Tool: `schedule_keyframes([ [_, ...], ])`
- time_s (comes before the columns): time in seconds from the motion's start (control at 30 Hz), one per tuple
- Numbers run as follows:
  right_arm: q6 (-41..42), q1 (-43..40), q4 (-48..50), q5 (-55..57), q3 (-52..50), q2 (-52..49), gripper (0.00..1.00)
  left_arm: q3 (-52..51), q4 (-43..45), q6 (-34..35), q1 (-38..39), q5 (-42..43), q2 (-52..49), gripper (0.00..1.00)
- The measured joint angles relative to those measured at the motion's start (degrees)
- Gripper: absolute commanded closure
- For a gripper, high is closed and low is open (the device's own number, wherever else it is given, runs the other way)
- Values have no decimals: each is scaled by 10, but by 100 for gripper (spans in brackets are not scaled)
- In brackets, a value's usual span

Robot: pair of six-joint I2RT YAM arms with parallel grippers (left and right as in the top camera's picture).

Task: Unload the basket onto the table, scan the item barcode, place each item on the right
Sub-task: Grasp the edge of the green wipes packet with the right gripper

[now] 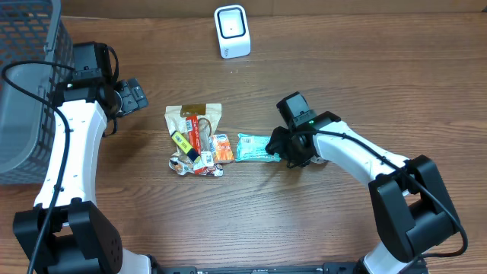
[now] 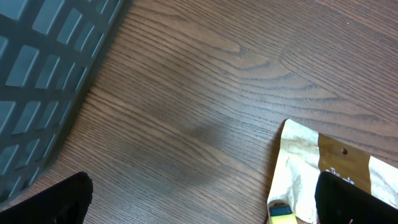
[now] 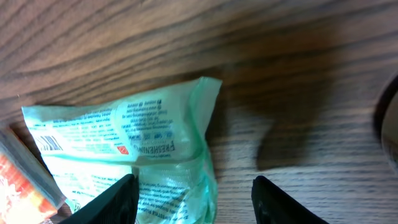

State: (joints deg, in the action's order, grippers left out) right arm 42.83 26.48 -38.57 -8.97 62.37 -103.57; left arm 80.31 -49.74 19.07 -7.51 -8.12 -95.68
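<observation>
Right wrist: right gripper (image 3: pixel 194 194) partly open over green packet (image 3: pixel 124 140) corner.

Overhead looked bright, even, sharp to me; soft shadows on table (image 1: pixel 251 221). Left wrist view: basket (image 2: pixel 43 68) blurred, I noted faint shadow mid-frame. Right wrist view: green packet (image 3: pixel 124 143) sharp, diffuse shadow on wood beside it.

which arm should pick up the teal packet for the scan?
Right. The right gripper is open with its fingers on either side of the teal packet's end. The left gripper is open too, but sits on the far side of the snack pile, away from that packet.
</observation>
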Motion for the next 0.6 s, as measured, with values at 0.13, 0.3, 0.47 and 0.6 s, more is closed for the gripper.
schedule_keyframes([
  [0.13, -5, -9, 1, -7, 2, 0, 41, 0, 0, 0, 0, 0, 0, 0],
  [0.3, -6, -9, 13, -9, 2, 0, 41, 0, 0, 0, 0, 0, 0, 0],
  [0.47, -7, -9, 16, -11, 2, 0, 41, 0, 0, 0, 0, 0, 0, 0],
  [0.6, -7, -9, 26, -11, 2, 0, 47, 0, 0, 0, 0, 0, 0, 0],
])
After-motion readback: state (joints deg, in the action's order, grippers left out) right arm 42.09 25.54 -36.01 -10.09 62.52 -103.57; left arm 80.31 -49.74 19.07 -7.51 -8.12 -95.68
